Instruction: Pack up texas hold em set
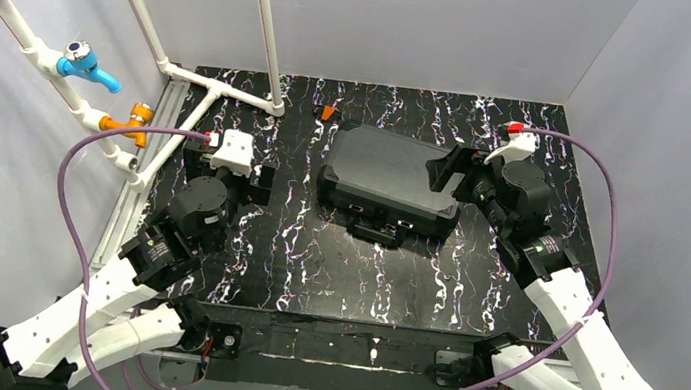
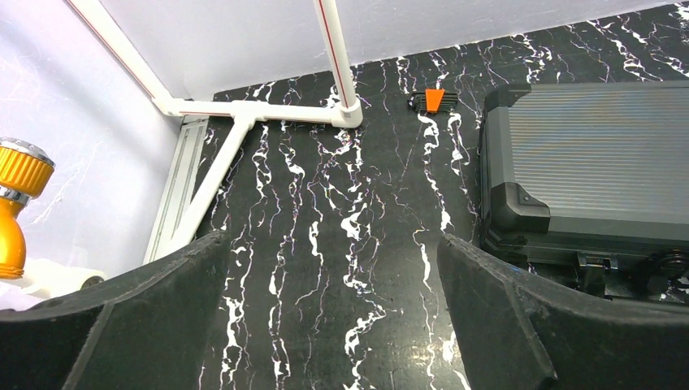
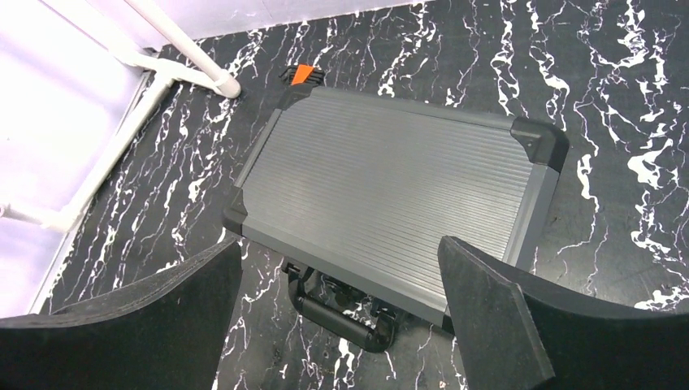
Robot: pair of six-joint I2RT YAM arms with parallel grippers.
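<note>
The black hard case (image 1: 384, 175) of the texas hold em set lies flat on the marbled table with its ribbed lid up; its carry handle (image 1: 379, 232) faces the arms. In the right wrist view the case (image 3: 390, 187) fills the middle, and the handle (image 3: 345, 315) sits between the fingers, lower down. My right gripper (image 1: 447, 171) hovers open over the case's right end, holding nothing. My left gripper (image 1: 260, 184) stands open over bare table to the left of the case (image 2: 601, 154), well apart from it.
A small orange object (image 1: 329, 112) lies just behind the case's far left corner. A white pipe frame (image 1: 224, 88) stands at the back left, carrying a blue valve (image 1: 86, 63) and an orange valve (image 1: 135, 117). White walls close in the table on three sides.
</note>
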